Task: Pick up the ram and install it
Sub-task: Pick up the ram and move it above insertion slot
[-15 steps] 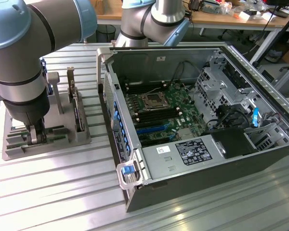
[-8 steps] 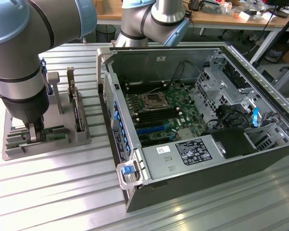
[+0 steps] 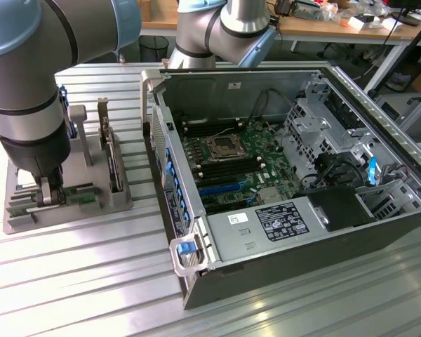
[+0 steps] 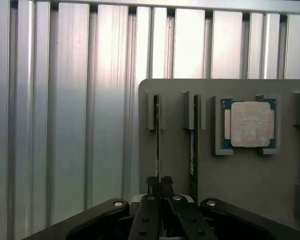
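The ram (image 4: 158, 130) is a thin green stick standing on edge in a slot of the grey holder (image 4: 240, 175). My gripper (image 4: 160, 184) is shut on its middle, one black finger against each face. A second stick like it (image 4: 194, 135) stands in the neighbouring slot, untouched. In the exterior view my gripper (image 3: 47, 193) reaches down into the holder (image 3: 70, 214) at that view's left, where a green stick (image 3: 81, 196) shows beside the fingers.
A square silver processor (image 4: 249, 124) lies in the holder beside the sticks. An upright card with a metal bracket (image 3: 114, 165) stands to the right of my gripper in the exterior view. The open computer case (image 3: 196, 281) with its motherboard (image 3: 231, 161) lies at the exterior view's right on a ribbed metal table (image 3: 91, 281).
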`<state>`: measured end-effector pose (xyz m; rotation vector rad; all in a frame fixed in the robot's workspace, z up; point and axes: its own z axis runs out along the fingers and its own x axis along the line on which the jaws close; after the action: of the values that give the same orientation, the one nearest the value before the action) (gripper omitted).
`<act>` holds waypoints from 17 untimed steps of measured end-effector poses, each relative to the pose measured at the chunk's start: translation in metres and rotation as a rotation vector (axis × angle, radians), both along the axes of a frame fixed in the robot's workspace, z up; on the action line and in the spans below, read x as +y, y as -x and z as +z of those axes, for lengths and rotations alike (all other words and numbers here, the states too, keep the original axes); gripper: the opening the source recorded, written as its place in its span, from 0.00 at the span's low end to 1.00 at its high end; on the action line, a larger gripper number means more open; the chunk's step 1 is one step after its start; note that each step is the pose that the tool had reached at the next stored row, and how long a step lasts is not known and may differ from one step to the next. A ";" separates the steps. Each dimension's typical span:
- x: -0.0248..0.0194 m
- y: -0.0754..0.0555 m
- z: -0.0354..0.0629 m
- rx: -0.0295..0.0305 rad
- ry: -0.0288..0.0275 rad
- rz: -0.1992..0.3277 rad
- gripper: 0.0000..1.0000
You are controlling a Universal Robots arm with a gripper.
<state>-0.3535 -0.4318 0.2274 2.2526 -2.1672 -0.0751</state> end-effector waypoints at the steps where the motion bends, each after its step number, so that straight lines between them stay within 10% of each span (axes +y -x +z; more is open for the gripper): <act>1: 0.0000 0.000 0.0008 0.0001 0.0001 0.000 0.12; 17: 0.0000 0.000 0.0173 0.0000 0.0000 0.000 0.12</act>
<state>-0.3536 -0.4318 0.2446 2.2526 -2.1672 -0.0751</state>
